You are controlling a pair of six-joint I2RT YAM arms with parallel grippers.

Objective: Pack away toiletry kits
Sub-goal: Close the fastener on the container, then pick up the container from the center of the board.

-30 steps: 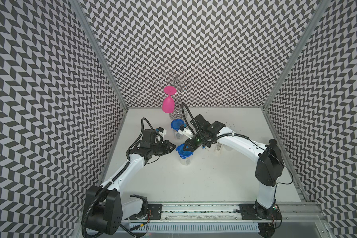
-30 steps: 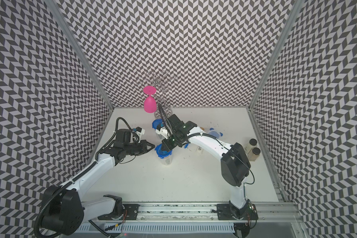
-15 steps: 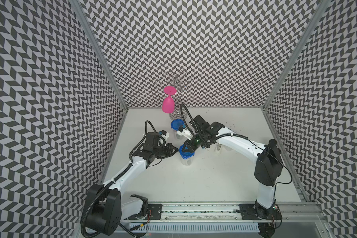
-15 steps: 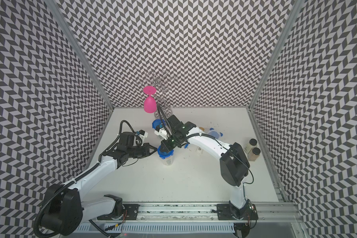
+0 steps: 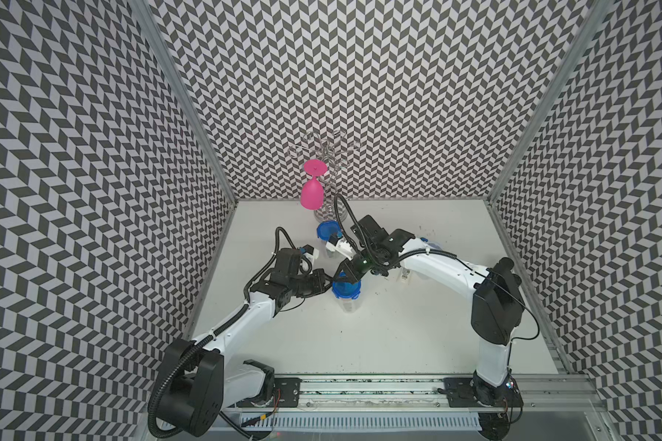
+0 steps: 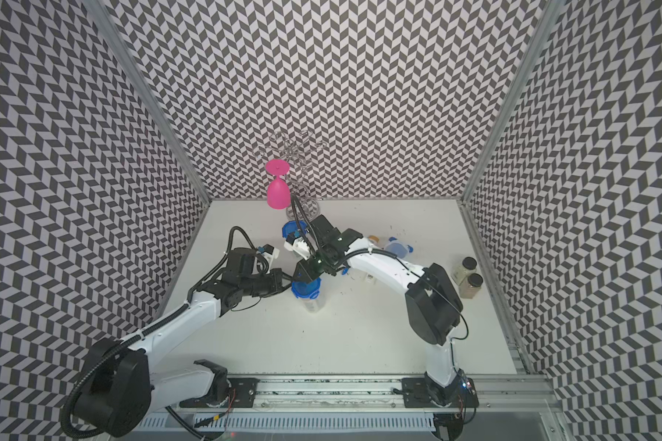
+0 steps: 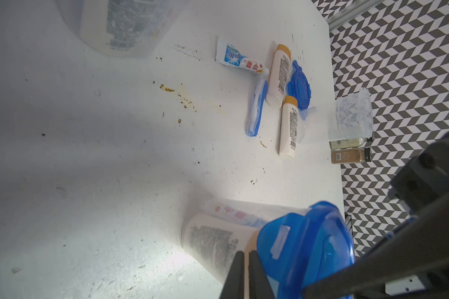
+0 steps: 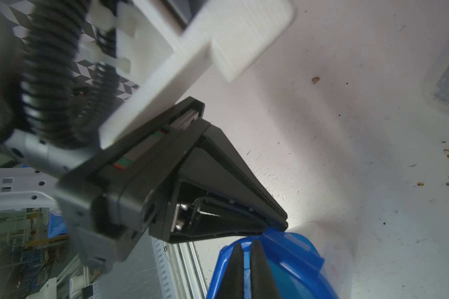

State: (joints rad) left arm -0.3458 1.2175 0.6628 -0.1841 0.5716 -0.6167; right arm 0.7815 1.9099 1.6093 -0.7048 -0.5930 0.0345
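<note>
Left hand [image 5: 328, 284] and right hand [image 5: 339, 273], both pressed together, meet at one jar lid [image 5: 346, 291]; two bottles [image 7: 279, 75], one tube [image 7: 240, 60], one toothbrush [image 7: 257, 108] lie loose; surface [image 5: 398, 336] open toward the front edge.

My left gripper [image 5: 327, 285] and right gripper [image 5: 341, 273] meet almost tip to tip over the counter's [image 5: 398, 336] middle, jaws pressed together on each. My left arm [image 5: 230, 328] and right arm [image 5: 440, 263] reach in from the front edge.

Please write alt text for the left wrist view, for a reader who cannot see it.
The left gripper, jaws shut, sits at the blue lid of a packed clear jar. Beyond, on the white table, lie a toothpaste tube, a toothbrush, two white bottles and a loose lid.
</note>
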